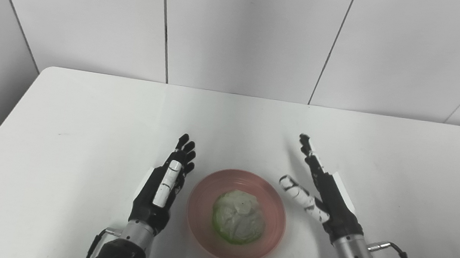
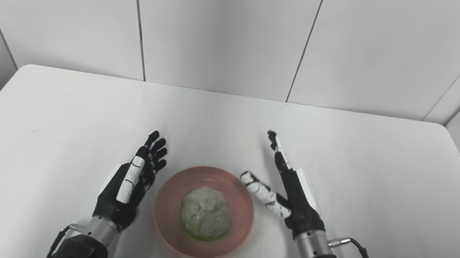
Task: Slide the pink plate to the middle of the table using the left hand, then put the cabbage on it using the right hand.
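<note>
The pink plate [image 1: 200, 203] sits on the white table near its front middle. The pale green cabbage [image 1: 239, 217] lies in the plate. My left hand [image 1: 165, 186] rests just left of the plate, fingers straight and apart, holding nothing. My right hand [image 1: 322, 191] is just right of the plate, fingers stretched out and thumb spread toward the plate rim, holding nothing. Neither hand touches the cabbage. The same scene shows in the right eye view, with the plate [image 2: 169, 208], cabbage [image 2: 205, 213], left hand [image 2: 131, 180] and right hand [image 2: 292, 192].
The white table [image 1: 82, 129] has rounded far corners and is ringed by grey wall panels at the back and sides. A cable [image 1: 403, 257] runs from my right wrist.
</note>
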